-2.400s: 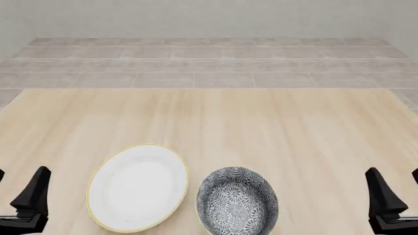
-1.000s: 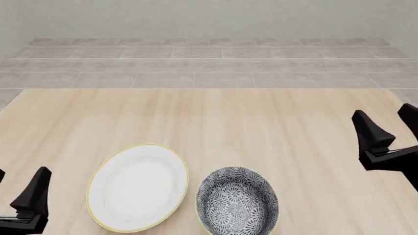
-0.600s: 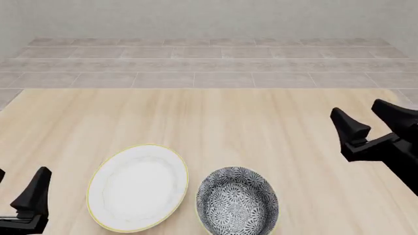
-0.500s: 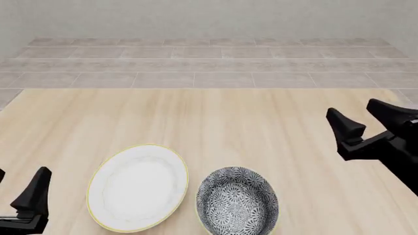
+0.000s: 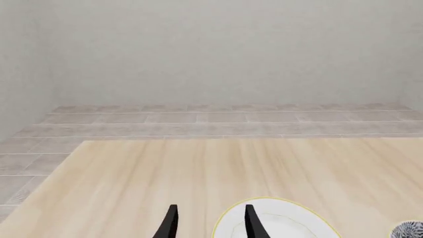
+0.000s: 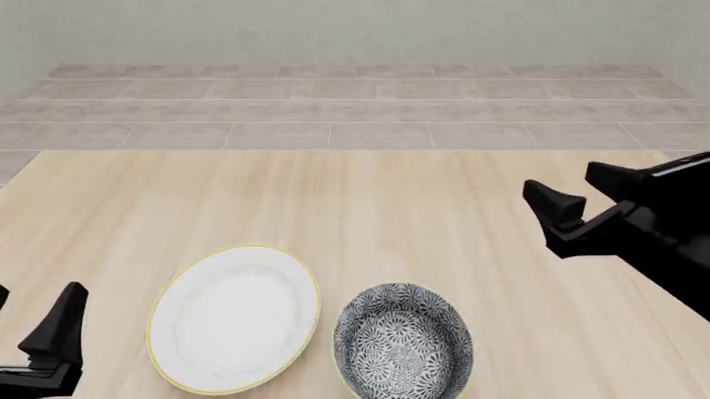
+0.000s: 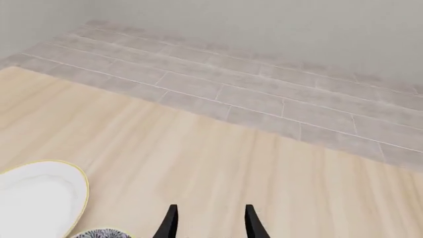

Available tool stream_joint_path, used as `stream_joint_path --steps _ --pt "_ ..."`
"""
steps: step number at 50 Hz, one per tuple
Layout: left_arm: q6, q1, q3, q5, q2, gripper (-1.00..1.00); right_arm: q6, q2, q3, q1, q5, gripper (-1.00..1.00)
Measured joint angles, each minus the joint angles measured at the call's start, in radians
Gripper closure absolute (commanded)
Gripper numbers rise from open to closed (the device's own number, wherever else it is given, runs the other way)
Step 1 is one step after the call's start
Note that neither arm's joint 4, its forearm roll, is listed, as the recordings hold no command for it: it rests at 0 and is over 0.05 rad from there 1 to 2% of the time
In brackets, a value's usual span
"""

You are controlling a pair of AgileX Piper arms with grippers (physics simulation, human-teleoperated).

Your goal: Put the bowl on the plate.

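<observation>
Wooden table: your bowl sits untouched at the plate's three o'clock; right gripper and left gripper both spread, holding nothing.

The pale wooden table shows long straight grain and a smooth, matt finish. At about 7 o'clock lies the plain white round ceramic plate, smooth with a soft sheen and a thin yellow rim. At 6 o'clock the round deep ceramic bowl is densely patterned grey-and-white, satin-glazed. Both black grippers, left and right, look like matt plastic.
</observation>
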Motion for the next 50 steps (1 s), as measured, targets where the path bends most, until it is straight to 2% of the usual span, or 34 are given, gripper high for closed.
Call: stream_joint_path --steps 32,50 --pt "0.001 -0.001 -0.011 0.004 0.006 -1.0 0.031 0.118 -0.121 0.058 0.149 -1.0" --pt "0.003 -0.003 -0.015 0.017 0.0 -1.0 0.064 0.186 -0.15 0.093 0.183 -1.0"
